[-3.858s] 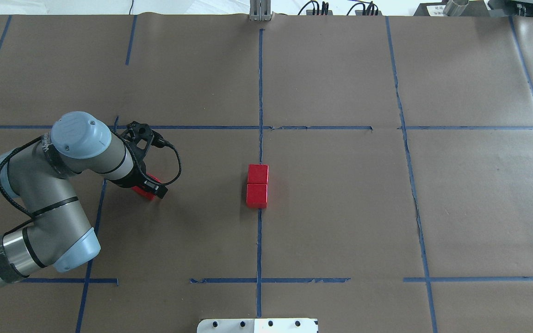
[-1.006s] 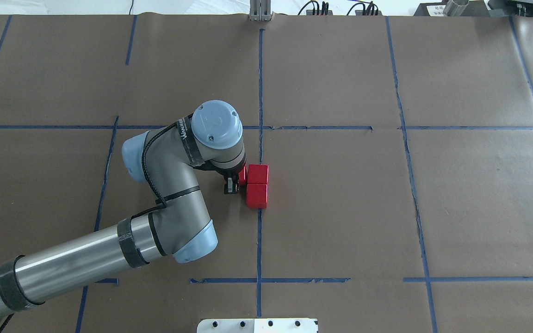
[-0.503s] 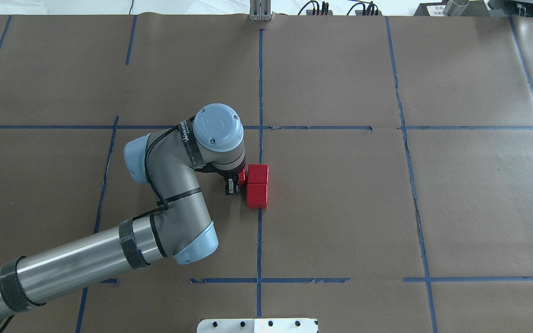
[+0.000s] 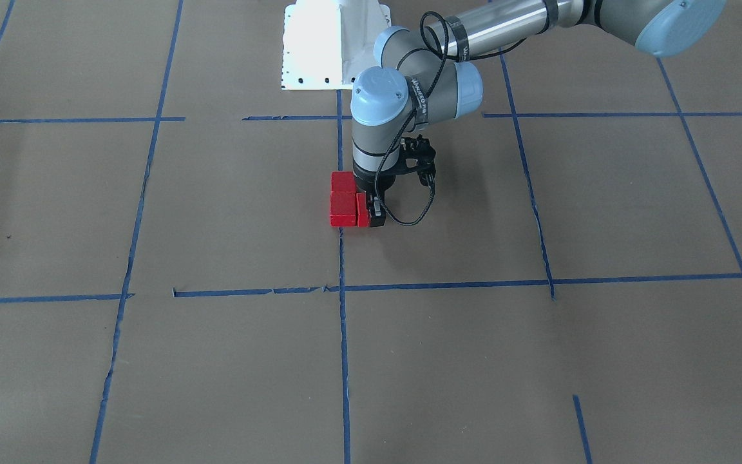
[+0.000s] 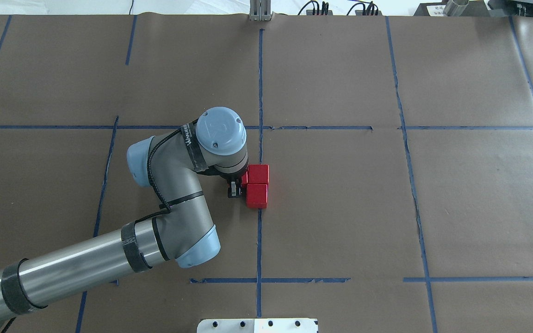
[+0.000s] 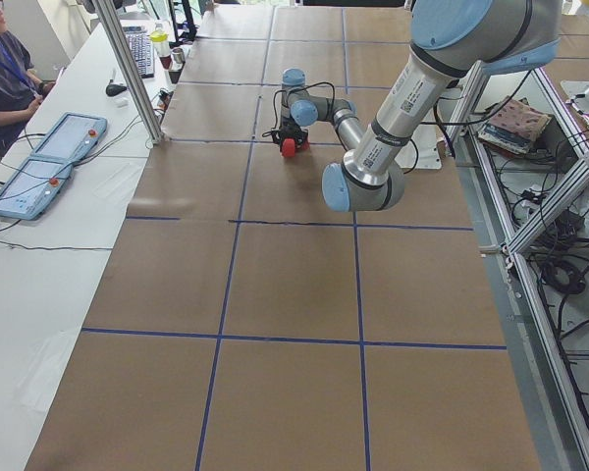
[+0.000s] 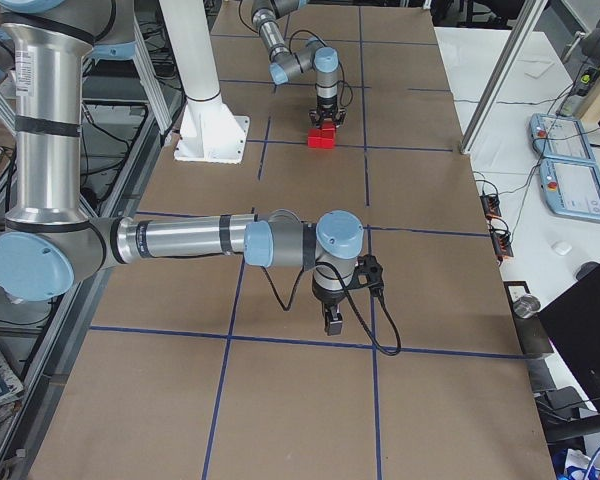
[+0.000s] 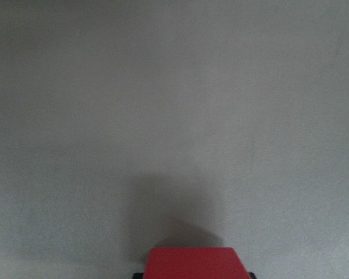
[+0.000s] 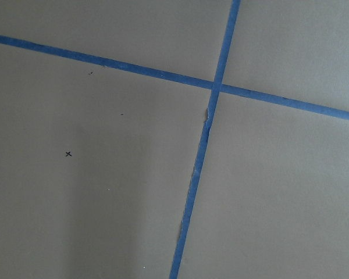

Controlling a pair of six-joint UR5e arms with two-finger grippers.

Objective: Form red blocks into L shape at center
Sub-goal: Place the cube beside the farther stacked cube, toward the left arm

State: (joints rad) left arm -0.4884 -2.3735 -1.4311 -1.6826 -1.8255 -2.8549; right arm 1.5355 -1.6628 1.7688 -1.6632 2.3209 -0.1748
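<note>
Left gripper (image 4: 373, 216): clamped on the third red cube (image 4: 362, 211), as I judge from its wrist view
Placed red cubes (image 5: 257, 185): two in a row on the blue tape line (image 5: 259, 240) at the center (image 5: 322, 203), touching my held cube
Progress: the L looks formed; only the release and backing off remain
Right gripper (image 7: 332, 322): well apart from the cubes, can't tell its state
Writing: lettering on the wrist strap (image 5: 188, 138), too small for me to read

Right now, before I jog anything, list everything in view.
red blocks on the line: two, red, touching, at the center.
held red block: one, red, beside the block farther from the robot.
tape lines: many, blue, gridding the paper.
paper: one, brown, covering the table.
robot base: one, white, table's robot-side edge.
operator: one, dark shirt, side desk.
left gripper: one, black, shut on the held red block.
right gripper: one, black, over bare paper; state unclear.
</note>
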